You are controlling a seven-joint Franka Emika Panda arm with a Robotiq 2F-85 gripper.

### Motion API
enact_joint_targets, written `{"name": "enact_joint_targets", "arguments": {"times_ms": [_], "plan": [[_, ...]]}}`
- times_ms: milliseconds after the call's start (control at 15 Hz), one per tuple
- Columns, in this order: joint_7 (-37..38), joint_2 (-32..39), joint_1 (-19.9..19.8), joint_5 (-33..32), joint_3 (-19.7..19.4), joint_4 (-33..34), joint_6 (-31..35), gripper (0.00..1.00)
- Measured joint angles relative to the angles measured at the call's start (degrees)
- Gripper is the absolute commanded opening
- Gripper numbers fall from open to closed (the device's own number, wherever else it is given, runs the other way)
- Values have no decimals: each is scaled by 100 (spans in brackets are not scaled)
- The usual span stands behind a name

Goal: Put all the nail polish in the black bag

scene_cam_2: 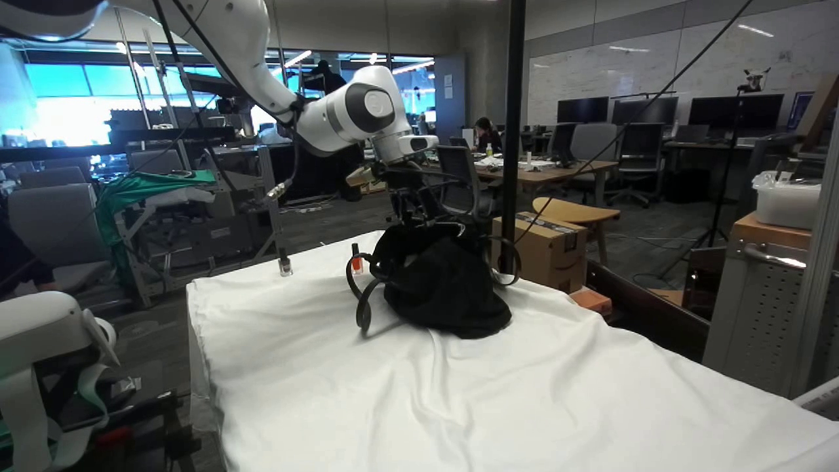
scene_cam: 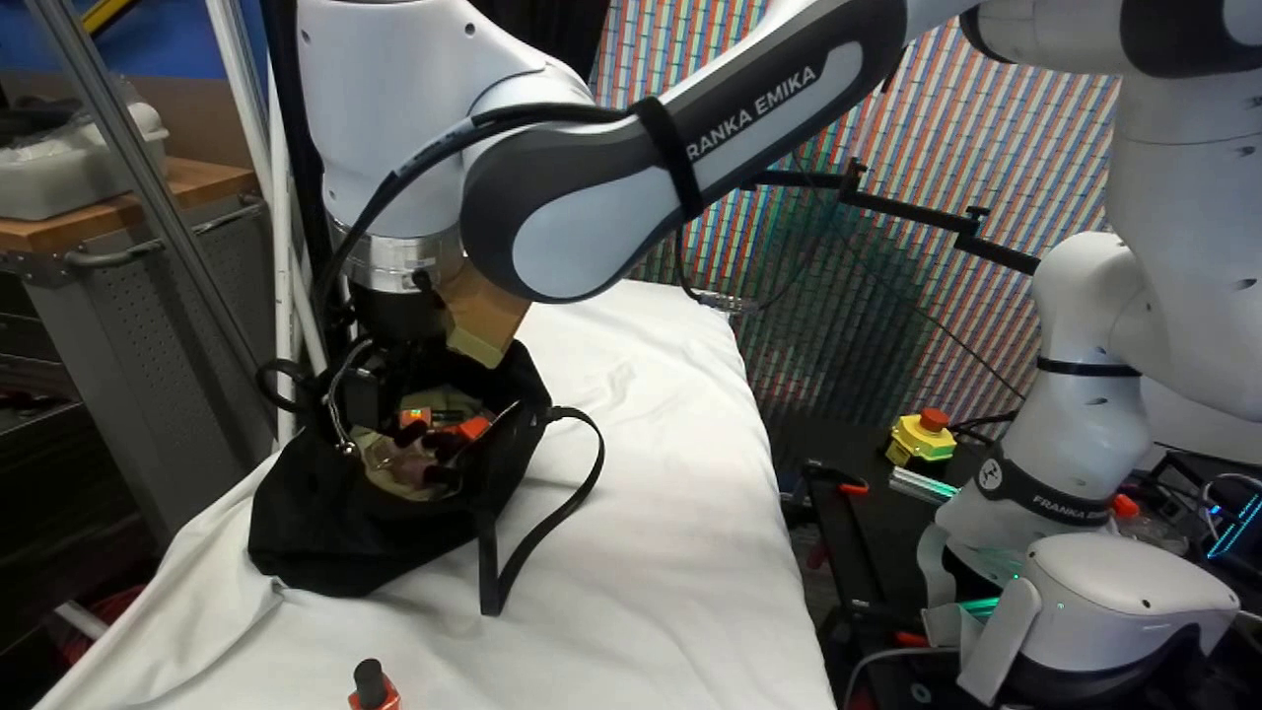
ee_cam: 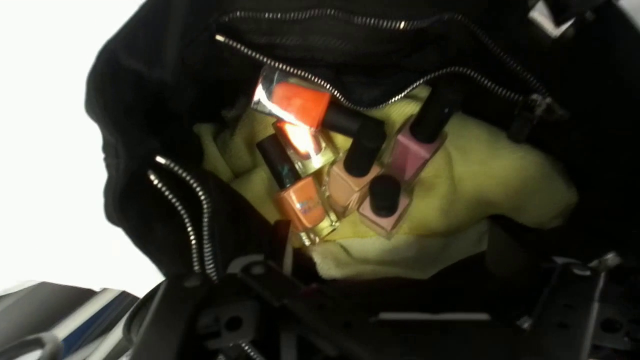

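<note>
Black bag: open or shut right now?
Open. In the wrist view, the black bag gapes, showing its yellow-green lining and nail polish bottles inside.

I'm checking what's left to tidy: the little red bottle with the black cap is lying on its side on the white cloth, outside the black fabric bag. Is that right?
Not quite: the little red bottle with the black cap isn't lying down; it stands upright, as an exterior view shows. It is on the white cloth, outside the black fabric bag.

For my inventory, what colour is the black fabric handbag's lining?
Yellow fabric lining, clearest in the wrist view.
</note>
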Motion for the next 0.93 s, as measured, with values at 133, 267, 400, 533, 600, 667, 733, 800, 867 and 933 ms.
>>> {"name": "enact_joint_targets", "arguments": {"times_ms": [133,267,400,533,600,667,733,800,867,933], "plan": [[-87,-292,38,36,142,-419,-68,100],[-87,-599,122,43,295,-860,-229,100],[-82,-881,227,51,467,-1272,-408,100],[-72,-1126,340,74,659,-1647,-573,100],[-75,-1223,389,114,772,-1815,-649,100],[-87,-1303,433,193,898,-1969,-718,100],[-116,-1357,470,297,1032,-2098,-756,100],[-156,-1390,507,404,1162,-2201,-783,100],[-216,-1403,547,522,1288,-2282,-794,100],[-286,-1404,587,639,1407,-2346,-794,100]]}}
